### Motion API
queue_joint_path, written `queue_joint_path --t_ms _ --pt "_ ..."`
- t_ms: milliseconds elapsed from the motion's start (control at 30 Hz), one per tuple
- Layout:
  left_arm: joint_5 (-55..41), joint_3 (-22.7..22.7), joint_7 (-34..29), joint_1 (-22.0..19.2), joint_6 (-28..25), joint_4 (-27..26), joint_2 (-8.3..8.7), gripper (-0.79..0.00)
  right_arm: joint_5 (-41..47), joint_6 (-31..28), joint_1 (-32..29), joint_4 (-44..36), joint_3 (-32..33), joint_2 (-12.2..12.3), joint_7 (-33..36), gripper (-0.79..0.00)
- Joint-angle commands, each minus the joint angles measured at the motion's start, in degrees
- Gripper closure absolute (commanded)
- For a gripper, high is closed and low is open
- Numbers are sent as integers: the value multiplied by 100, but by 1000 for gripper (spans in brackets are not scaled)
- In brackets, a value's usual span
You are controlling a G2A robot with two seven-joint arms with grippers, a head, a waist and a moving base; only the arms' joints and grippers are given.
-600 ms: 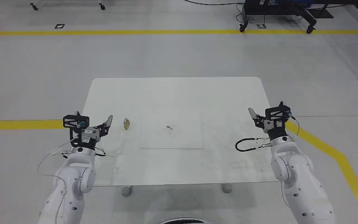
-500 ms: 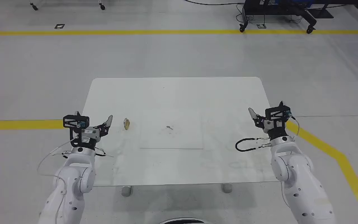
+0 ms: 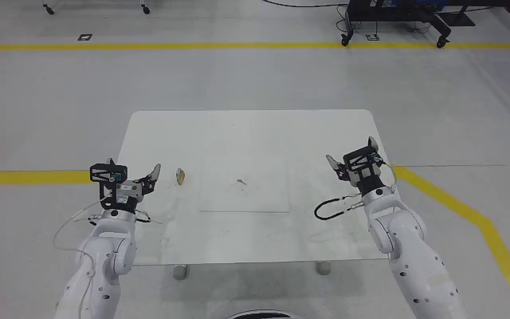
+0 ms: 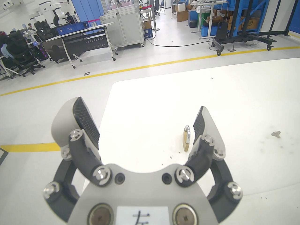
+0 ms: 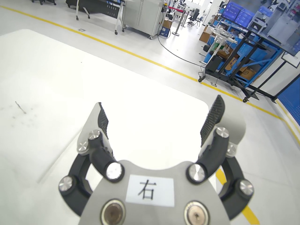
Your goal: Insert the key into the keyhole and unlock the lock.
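A small brass padlock (image 3: 181, 175) lies on the white table (image 3: 255, 131) near its left side. The little metal key (image 3: 241, 183) rests apart from it, toward the table's middle. My left gripper (image 3: 127, 171) hovers open at the left edge, just short of the padlock (image 4: 186, 138), which sits beside one fingertip. The key (image 4: 276, 134) lies farther off from my left gripper (image 4: 140, 108). My right gripper (image 3: 351, 155) stands open over the table's right edge, with nothing between its fingers. From my right gripper (image 5: 159, 104), the key (image 5: 20, 107) is a thin sliver far across the table.
A black cable loop (image 3: 327, 209) hangs from the right arm above the table's right part. A faint rectangular outline (image 3: 245, 210) marks the table's front middle. Yellow floor lines (image 3: 239, 45) run around the table, with carts and desks far behind.
The right arm has swung inward, from astride the table's right edge to farther over the table, its gripper still open. The left arm, padlock and key have not moved.
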Motion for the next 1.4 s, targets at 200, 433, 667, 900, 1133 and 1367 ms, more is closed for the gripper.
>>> queue_joint_path --t_ms 200,433,667,900,1133,1367 --pt "0 0 0 0 0 0 0 -785 13 -4 -7 -2 16 1 -17 -785" --pt "0 0 0 0 0 0 0 -785 13 -4 -7 -2 16 1 -17 -785" --pt "0 0 0 0 0 0 0 -785 202 -444 329 79 -215 -20 337 -785" --pt "0 0 0 0 0 0 0 -785 486 -1039 977 545 -791 -89 711 -785" --pt "0 0 0 0 0 0 0 -785 486 -1039 977 545 -791 -89 711 -785" --pt "0 0 0 0 0 0 0 -785 516 -1225 1021 594 -882 -93 801 -785"
